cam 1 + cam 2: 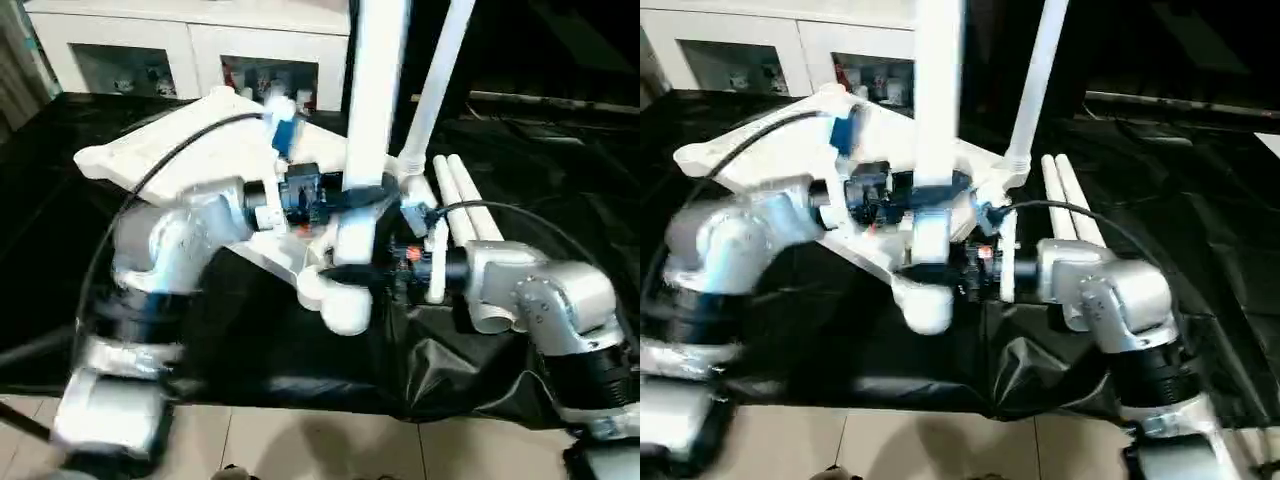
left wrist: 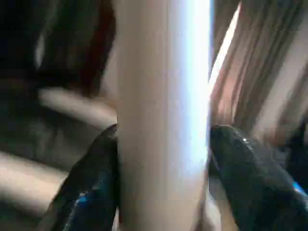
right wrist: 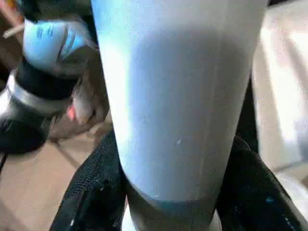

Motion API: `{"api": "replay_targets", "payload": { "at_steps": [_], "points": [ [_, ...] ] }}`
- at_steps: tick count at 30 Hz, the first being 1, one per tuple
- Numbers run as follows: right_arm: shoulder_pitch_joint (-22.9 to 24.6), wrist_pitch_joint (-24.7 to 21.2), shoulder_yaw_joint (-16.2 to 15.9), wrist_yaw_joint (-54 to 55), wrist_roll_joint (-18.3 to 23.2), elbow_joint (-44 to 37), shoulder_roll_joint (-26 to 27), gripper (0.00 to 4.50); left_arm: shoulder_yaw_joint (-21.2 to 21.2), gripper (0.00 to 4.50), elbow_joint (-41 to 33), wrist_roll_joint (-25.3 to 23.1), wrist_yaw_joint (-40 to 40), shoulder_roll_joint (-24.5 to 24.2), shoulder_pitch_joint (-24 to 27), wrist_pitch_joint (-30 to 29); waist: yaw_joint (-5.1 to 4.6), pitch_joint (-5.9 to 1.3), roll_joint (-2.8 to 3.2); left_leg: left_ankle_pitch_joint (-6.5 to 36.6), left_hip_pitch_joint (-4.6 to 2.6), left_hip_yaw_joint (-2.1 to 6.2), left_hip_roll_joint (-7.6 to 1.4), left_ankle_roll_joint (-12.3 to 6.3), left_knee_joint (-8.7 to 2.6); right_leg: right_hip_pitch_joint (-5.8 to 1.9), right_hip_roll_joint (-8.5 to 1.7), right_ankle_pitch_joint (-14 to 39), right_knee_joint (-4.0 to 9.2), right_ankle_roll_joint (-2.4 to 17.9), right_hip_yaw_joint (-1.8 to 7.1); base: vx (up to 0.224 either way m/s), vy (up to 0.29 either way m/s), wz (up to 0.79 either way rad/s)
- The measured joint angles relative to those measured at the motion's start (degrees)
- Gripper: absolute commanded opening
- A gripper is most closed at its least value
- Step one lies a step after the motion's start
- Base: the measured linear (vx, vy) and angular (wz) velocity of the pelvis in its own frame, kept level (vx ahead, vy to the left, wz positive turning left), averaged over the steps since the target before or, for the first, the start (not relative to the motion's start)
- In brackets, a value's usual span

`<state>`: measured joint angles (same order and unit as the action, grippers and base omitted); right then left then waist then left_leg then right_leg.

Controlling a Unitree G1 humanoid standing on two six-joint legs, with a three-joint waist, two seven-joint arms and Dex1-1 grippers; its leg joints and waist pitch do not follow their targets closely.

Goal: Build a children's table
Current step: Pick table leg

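The white tabletop (image 1: 170, 150) lies underside up on a black-covered surface. A white leg (image 1: 375, 90) is held upright in the air by its near corner socket (image 1: 345, 305). My left gripper (image 1: 358, 192) reaches in from the left and is shut on this leg, with black fingers (image 2: 91, 187) pressed to both sides. My right gripper (image 1: 350, 270) comes from the right and grips the same leg lower down, just above the leg's lower end, its fingers (image 3: 91, 192) hugging the tube. A second leg (image 1: 440, 80) stands upright in the far right corner. Two more legs (image 1: 470, 205) lie side by side on the right.
A white glass-doored cabinet (image 1: 190, 50) stands behind the work surface. The black cloth (image 1: 560, 150) hangs over the near edge above a tiled floor (image 1: 300, 445). A black cable (image 1: 150, 180) arcs over my left forearm.
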<state>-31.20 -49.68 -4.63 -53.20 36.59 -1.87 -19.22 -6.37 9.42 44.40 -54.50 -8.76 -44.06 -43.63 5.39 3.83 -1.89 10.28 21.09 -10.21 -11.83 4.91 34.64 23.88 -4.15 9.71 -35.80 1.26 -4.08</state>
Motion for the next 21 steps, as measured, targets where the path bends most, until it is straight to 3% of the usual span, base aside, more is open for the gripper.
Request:
{"api": "replay_targets", "payload": {
  "at_steps": [5,8,10,12,14,16,18,21],
  "points": [
    [2.2,2.2,5.2,4.8,1.4,0.0,3.0,1.93,-10.8,2.98,3.9,7.8,5.3,3.1,-1.6,4.4,0.32,-0.09,0.17,0.0,-0.07,0.07,0.01,0.00,0.02,-0.13,0.00,0.0,0.04,0.0,-0.03,0.000,0.000,0.00],
    [2.7,3.5,6.9,7.2,1.3,0.0,3.7,1.93,-12.9,2.98,5.8,8.1,6.2,2.5,-1.4,5.2,0.38,-0.07,0.37,0.0,-0.05,0.16,0.01,0.00,0.02,-0.11,0.01,0.0,0.05,-0.1,-0.08,0.000,0.000,0.00],
    [3.7,6.4,7.1,10.3,-0.8,-0.4,4.3,1.93,-10.5,2.98,6.3,3.3,6.7,-0.1,-1.0,6.7,0.37,-0.15,0.53,0.0,-0.08,0.19,0.00,0.00,-0.01,-0.15,0.02,0.0,0.07,-0.1,-0.10,0.000,0.000,0.00],
    [5.0,9.8,6.8,14.3,-5.5,-0.1,4.1,1.93,-6.6,2.98,7.6,-4.0,8.6,-3.1,-0.2,9.4,0.42,-0.16,0.84,0.0,-0.09,0.22,0.03,0.00,-0.03,-0.20,0.02,0.1,0.14,-0.2,-0.11,0.000,0.000,0.00],
    [6.5,13.8,6.0,19.5,-11.6,0.5,3.5,1.92,-1.5,2.98,10.4,-14.1,14.4,-6.1,1.3,14.8,0.33,-0.20,1.11,0.0,-0.10,0.24,0.04,0.02,-0.04,-0.23,0.02,0.2,0.18,-0.4,-0.10,0.000,0.000,0.00],
    [7.8,16.2,5.9,23.4,-15.2,1.0,3.6,1.92,1.2,2.98,11.7,-21.5,19.6,-7.3,3.7,20.4,-0.01,-0.16,1.28,0.0,-0.05,0.24,0.05,0.02,-0.08,-0.20,0.02,0.1,0.24,-0.5,-0.09,0.000,0.000,0.00],
    [10.7,20.7,6.1,29.9,-19.5,0.9,5.4,1.92,2.3,2.98,9.9,-28.0,25.8,-7.8,8.9,25.3,-0.53,-0.29,1.67,0.0,0.00,0.31,0.04,0.04,-0.17,-0.23,0.07,0.1,0.43,-0.4,-0.15,0.000,0.000,0.00],
    [13.8,22.6,5.8,36.4,-24.3,0.8,5.7,1.92,1.5,2.98,4.0,-31.8,32.1,-6.6,14.5,27.0,-0.75,-0.23,1.95,0.0,0.10,0.31,0.03,0.03,-0.23,-0.15,0.11,0.0,0.55,-0.2,-0.15,0.000,0.000,0.00]
  ]
}}
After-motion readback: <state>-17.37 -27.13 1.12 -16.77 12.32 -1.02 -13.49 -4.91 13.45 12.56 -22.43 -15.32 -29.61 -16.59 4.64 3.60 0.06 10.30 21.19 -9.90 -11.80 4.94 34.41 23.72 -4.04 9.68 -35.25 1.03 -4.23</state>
